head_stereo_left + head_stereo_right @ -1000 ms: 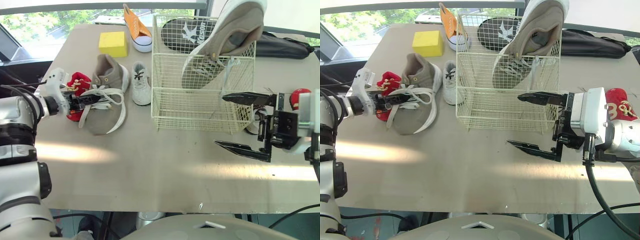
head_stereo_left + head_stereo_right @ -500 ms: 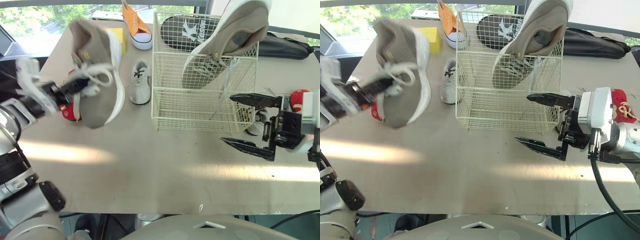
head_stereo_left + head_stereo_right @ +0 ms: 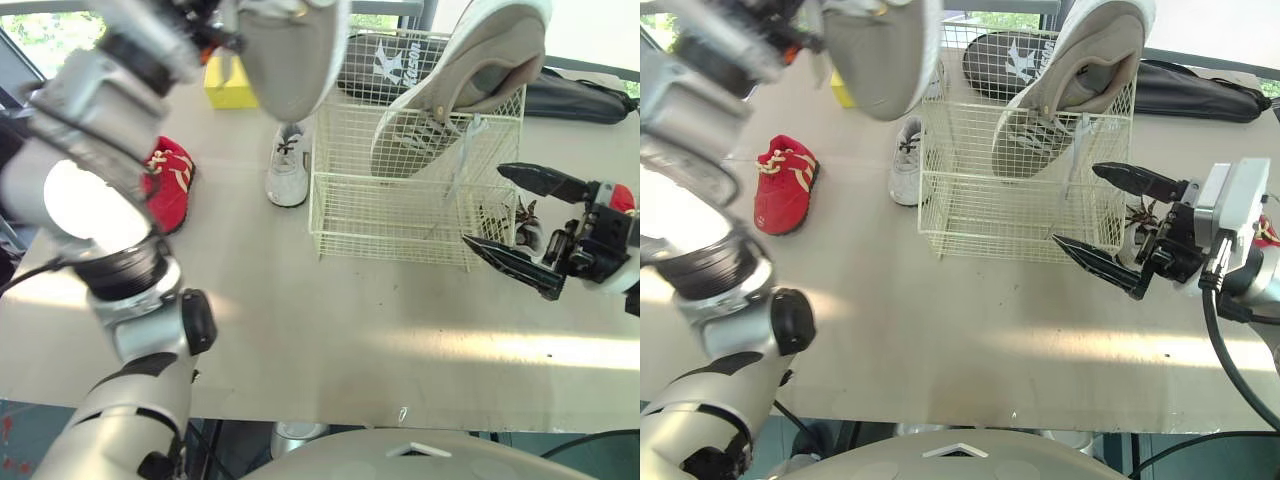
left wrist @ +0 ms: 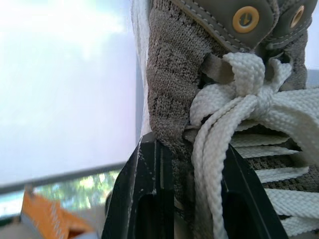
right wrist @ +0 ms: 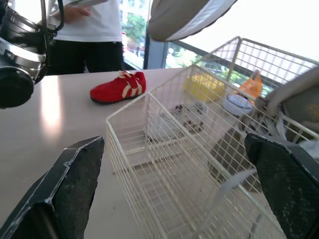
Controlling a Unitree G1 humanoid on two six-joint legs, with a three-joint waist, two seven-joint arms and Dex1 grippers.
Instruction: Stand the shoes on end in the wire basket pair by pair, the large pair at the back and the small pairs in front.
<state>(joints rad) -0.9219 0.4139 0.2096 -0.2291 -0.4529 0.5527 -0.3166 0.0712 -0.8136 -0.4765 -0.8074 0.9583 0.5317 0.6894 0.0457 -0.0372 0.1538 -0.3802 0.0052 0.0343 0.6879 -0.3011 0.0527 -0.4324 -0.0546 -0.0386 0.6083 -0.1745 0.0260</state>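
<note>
Left wrist view: left gripper (image 4: 187,149) is clamped on the grey large shoe (image 3: 290,50) at the upper beside the white laces, one finger on each side. Head views put this shoe in the air, sole outward, above and to the left of the wire basket (image 3: 400,215) and clear of its rim. Its mate (image 3: 470,80) is already in the basket, leaning on end in the right half, with one end well above the top rim. Right gripper (image 3: 483,204) is just beside the basket's right front corner, fingers spread wide and empty. A small white shoe (image 3: 287,165) lies on the table (image 3: 330,320) just left of the basket, a red shoe (image 3: 170,185) farther left (both flat, soles down). A yellow block (image 3: 225,85) sits left of the basket's back corner.
</note>
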